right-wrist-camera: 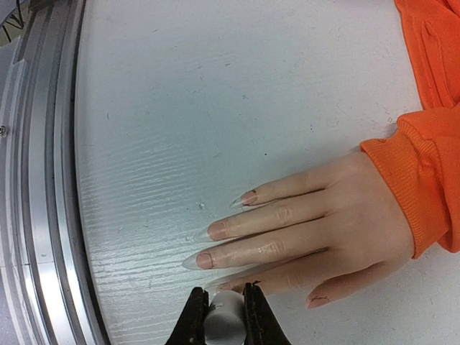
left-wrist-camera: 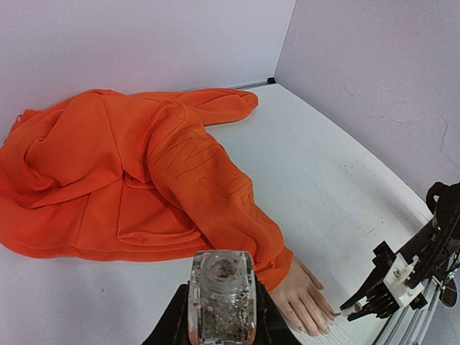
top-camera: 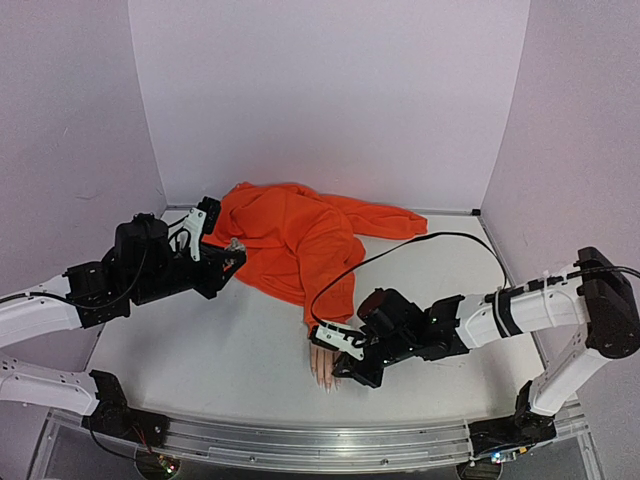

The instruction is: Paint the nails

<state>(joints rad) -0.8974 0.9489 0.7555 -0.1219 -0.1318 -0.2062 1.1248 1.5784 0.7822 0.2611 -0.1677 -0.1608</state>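
Nails [right-wrist-camera: 208, 231], one partly behind right end effector's [right-wrist-camera: 225, 300] cap [right-wrist-camera: 225, 322].

Both arms: white tube links, black joint housings. Left arm [top-camera: 40, 315] and right arm [top-camera: 530, 308] have black wrist sections w/ white side plates, prob. plastic. Right gripper [right-wrist-camera: 224, 320]: mostly matte black. Thin black cable [top-camera: 430, 236] arcs off the right forearm. Base blocks [top-camera: 108, 398] are black.
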